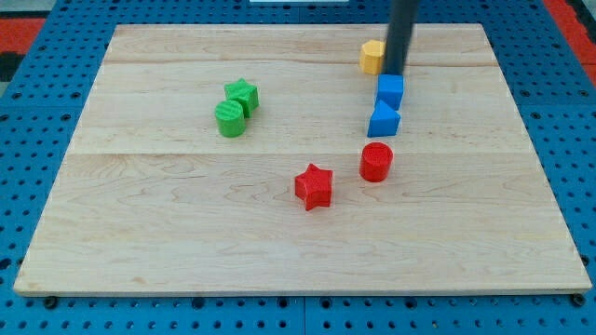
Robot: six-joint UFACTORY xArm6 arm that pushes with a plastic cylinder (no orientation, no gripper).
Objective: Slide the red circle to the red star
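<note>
Rod on my arm, no fingers fitted; my tip (394,73) sits far right, between yellow block (372,56) and blue cube (390,90). Red circle (376,161) near-right of centre, just right of red star (314,186), apart. Blue triangular block (383,120) beyond circle. Green star (242,95), green circle (230,118) touching, left on desk (140,233).

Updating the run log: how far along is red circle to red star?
Done: nothing; the red circle sits apart from the red star, up-right of it. In hand: my tip is by the yellow block, above the blue cube. Left: the whole push.
</note>
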